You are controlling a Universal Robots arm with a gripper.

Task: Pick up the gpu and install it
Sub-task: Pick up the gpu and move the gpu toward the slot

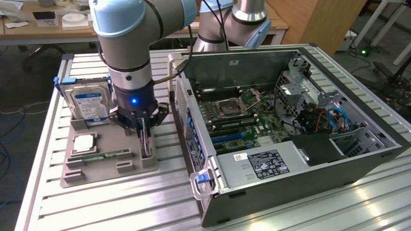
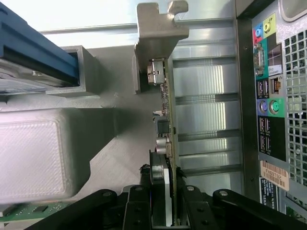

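Broadly, a slatted metal surface [image 1: 128,202] carries everything. On the exterior view's right, an open computer case [image 1: 359,159] lies on its side with its motherboard [image 1: 244,115] exposed. The robot arm [image 1: 128,43] reaches straight down on the exterior view's left, over a grey moulded tray [image 1: 109,168] that sits just beside the case. A silver hard drive [image 1: 90,103] with a blue label stands upright in the tray's far corner.

The gpu [image 1: 146,144] stands on edge along the side of the tray nearest the case, directly under the arm. In the wrist view it is seen edge-on [image 2: 169,129], with its silver bracket [image 2: 156,38] at the far end against a grey post of the tray. The tool [image 1: 142,126] is pinching the card's upper edge, one black finger on each face [image 2: 165,191]. Whether the card has left its slot I cannot tell.

A narrow green memory stick [image 1: 103,156] lies in the tray's near part, with a square processor chip [image 1: 84,143] just behind it.
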